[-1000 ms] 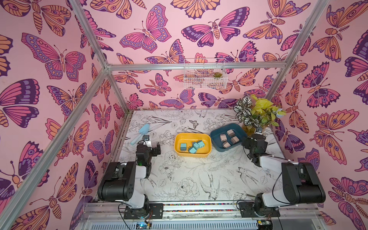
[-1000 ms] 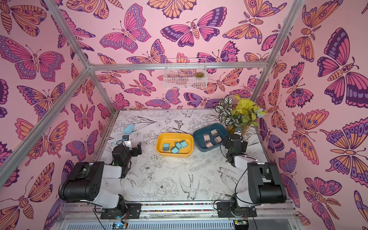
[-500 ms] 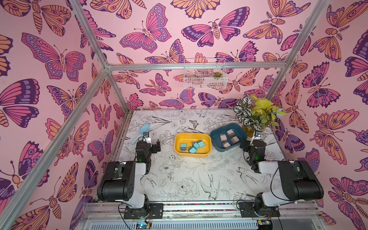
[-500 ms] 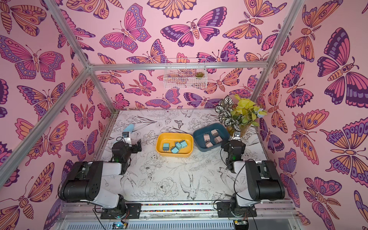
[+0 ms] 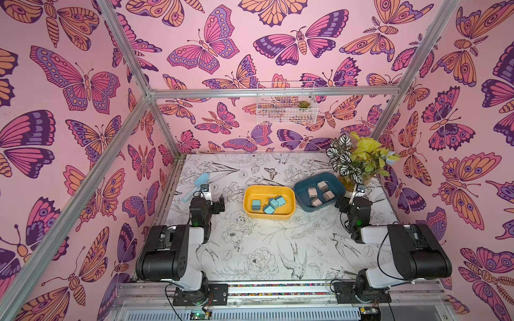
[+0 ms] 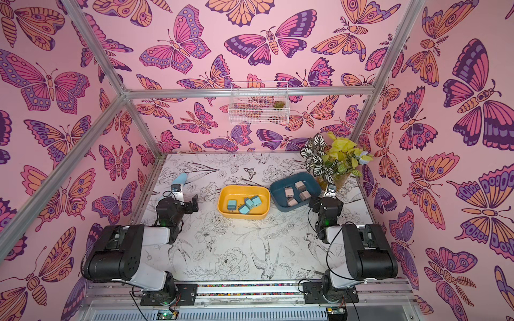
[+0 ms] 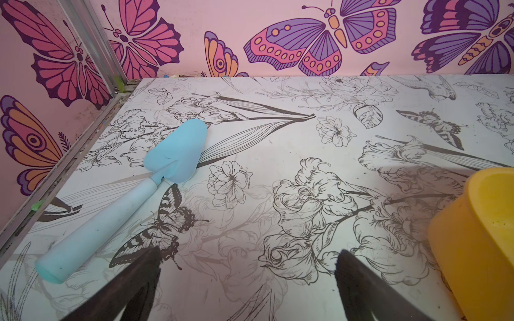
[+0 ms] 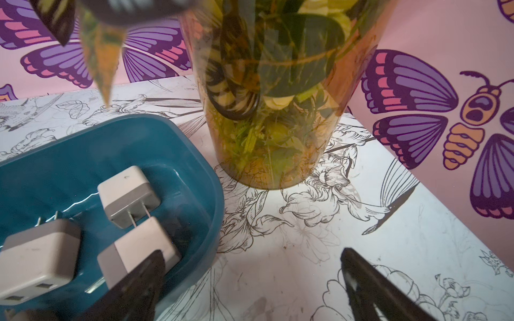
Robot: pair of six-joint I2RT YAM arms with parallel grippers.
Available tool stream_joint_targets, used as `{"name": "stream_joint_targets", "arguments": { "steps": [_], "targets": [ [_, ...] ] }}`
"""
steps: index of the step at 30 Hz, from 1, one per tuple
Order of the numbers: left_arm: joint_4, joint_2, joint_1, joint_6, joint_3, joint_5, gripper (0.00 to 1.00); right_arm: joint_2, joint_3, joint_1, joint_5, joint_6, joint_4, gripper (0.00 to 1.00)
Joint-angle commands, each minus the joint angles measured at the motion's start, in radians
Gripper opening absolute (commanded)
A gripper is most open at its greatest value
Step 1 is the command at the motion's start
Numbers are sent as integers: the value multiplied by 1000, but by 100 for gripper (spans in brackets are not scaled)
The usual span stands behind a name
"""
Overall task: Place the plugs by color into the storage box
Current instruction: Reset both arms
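- Eight plugs are in sight in both top views, and none lies loose on the bench (image 5: 250, 250); four teal plugs (image 5: 274, 203) sit bunched in the yellow tray (image 5: 267, 216), and four pink plugs (image 5: 322, 191) lie spread out in the blue tray (image 5: 299, 194) just beside it.
- Left tool (image 7: 247, 257): fingers spread wide and empty, low over bare bench; the pale-blue scoop (image 7: 175, 150) lies to one side of it and the yellow tray's wall to the other, neither touched.
- Right tool (image 8: 251, 254): fingers spread wide, nothing between them; it sits by the corner of the blue tray, with one finger showing in front of the tray's rim and a pink plug in the wrist view; whether it touches the rim I cannot tell; the glass vase (image 8: 272, 125) of leaves stands close ahead.
- Step in hand, as I judge it: the sorting looks finished, each colour in its own tray; no pick is under way.
- Next move, as I judge it: only parking both arms; the right one needs a clean lift away from the tray corner and the vase, so that neither gets nudged.
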Motion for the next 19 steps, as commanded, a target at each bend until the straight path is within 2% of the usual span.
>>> {"name": "stream_joint_targets", "arguments": {
  "steps": [1, 19],
  "targets": [
    [4, 5, 2, 9, -5, 11, 99, -9, 26, 5, -7, -16, -10, 99],
    [-4, -2, 19, -2, -8, 28, 99, -9, 26, 4, -7, -16, -12, 99]
  ]
}}
